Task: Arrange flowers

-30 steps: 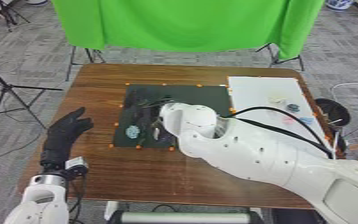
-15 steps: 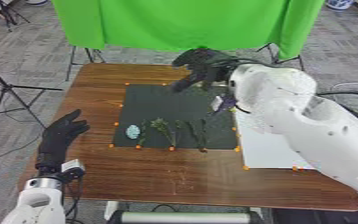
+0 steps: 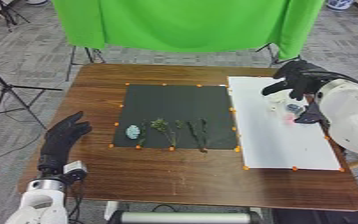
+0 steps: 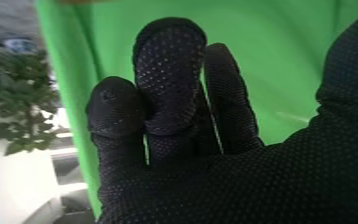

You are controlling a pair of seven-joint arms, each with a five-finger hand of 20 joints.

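Observation:
Over the upper part of the white sheet (image 3: pixel 282 145) is my right hand (image 3: pixel 306 77), its fingers relaxed and holding nothing. Pale, pink and dark blue flower heads (image 3: pixel 293 108) lie on that sheet, partly behind the hand. On the black mat (image 3: pixel 175 107), along its near edge, are a light blue flower head (image 3: pixel 133 132), a leafy green sprig (image 3: pixel 160 126) and thin dark green stems (image 3: pixel 193 133). My left hand (image 3: pixel 62 134) stays left of the mat with fingers extended. In the right wrist view, the right hand (image 4: pixel 175 150) has its fingers bent and close together.
Small orange markers (image 3: pixel 246 168) line the mat and the white sheet. A green cloth (image 3: pixel 184 25) hangs beyond the far edge of the brown table (image 3: pixel 158 175). Black stands are on the floor behind and to the left.
My right hand has moved from above the mat rightward to the white sheet, uncovering the mat and the stems on it. The left hand has hardly moved.

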